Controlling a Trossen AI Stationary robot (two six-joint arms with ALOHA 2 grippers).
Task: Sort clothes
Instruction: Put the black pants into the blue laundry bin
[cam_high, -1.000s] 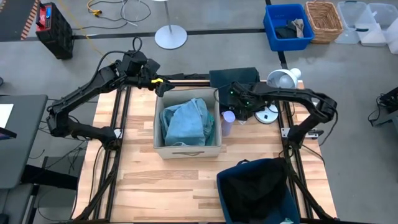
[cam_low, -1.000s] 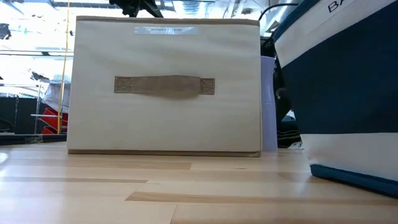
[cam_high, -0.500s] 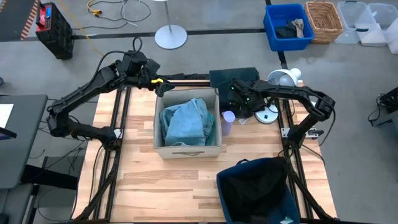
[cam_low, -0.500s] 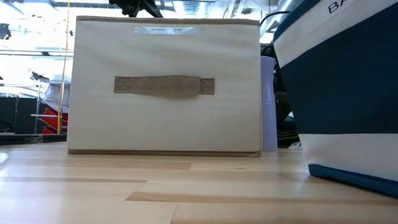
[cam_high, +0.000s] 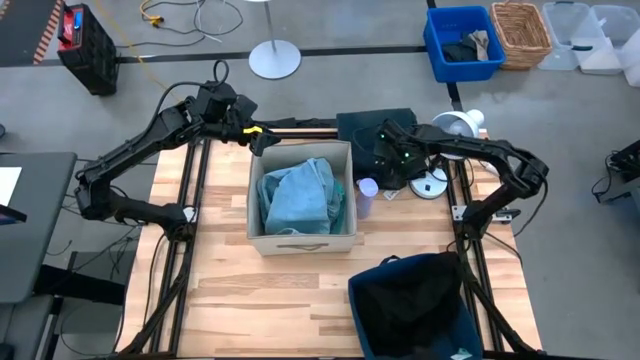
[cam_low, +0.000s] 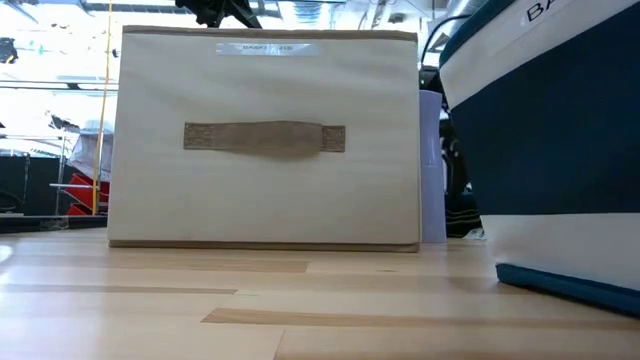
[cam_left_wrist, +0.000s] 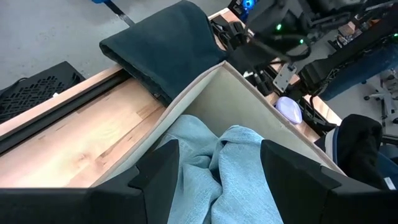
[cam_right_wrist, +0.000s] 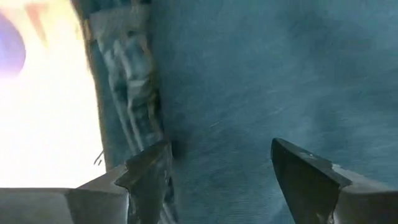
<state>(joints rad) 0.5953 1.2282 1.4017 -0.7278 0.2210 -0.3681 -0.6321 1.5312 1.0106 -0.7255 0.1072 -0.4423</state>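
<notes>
A wooden table seen from above. At centre, a beige fabric box (cam_high: 300, 236) holds a pale blue-grey garment (cam_high: 298, 194). By the box's upper right corner, at upper centre, lies a dark green garment (cam_high: 372, 125). The right gripper (cam_high: 383, 152) hovers over it, fingers spread wide, holding nothing. The left gripper (cam_high: 262, 139) waits open and empty at the box's upper left corner. A black garment (cam_high: 405, 295) fills the navy bin (cam_high: 362, 322) at lower right. The dark green garment looks next to be sorted; the right gripper likely needs to descend and pinch it.
</notes>
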